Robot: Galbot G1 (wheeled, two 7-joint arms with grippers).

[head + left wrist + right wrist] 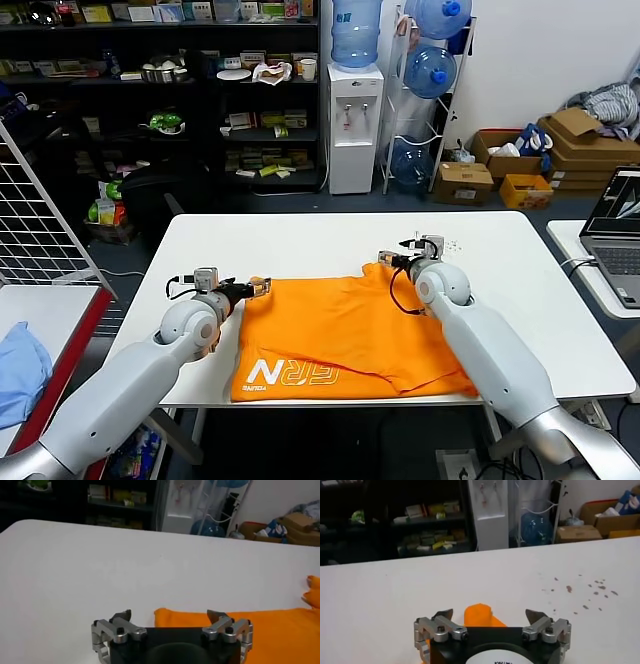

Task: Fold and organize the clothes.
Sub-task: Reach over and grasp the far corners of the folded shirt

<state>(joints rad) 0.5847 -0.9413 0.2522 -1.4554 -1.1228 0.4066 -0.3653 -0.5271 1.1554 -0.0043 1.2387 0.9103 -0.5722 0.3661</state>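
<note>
Right at the bottom of the head view the two pale grey arms reach up and in from the lower corners, and between them lies the orange T-shirt (345, 335), spread across the lower middle of the frame on the white table (300, 240), its near hem at the table's front edge with the white lettering (290, 375) facing up at the lower left of the cloth. The fabric is rumpled and a fold runs across its right half. The left gripper (262, 287) sits at the shirt's upper left corner, left of centre in the frame; in the left wrist view its jaws stand wide apart with nothing between them, and the orange edge lies on the table just beyond them. The right gripper (385, 259) is at the shirt's upper right corner, a little right of centre; the right wrist view shows its jaws spread just as wide, empty, with a small peak of orange cloth poking up between and beyond them. Small reddish specks (585, 592) dot the tabletop at the right of that view. At the far left edge, a light blue cloth (20, 370) rests on a side table. At the right edge, an open laptop (620, 230). Farther back, upper centre, a water dispenser (352, 120) stands beside dark shelves (160, 90), with cardboard boxes (520, 165) at the upper right.
</note>
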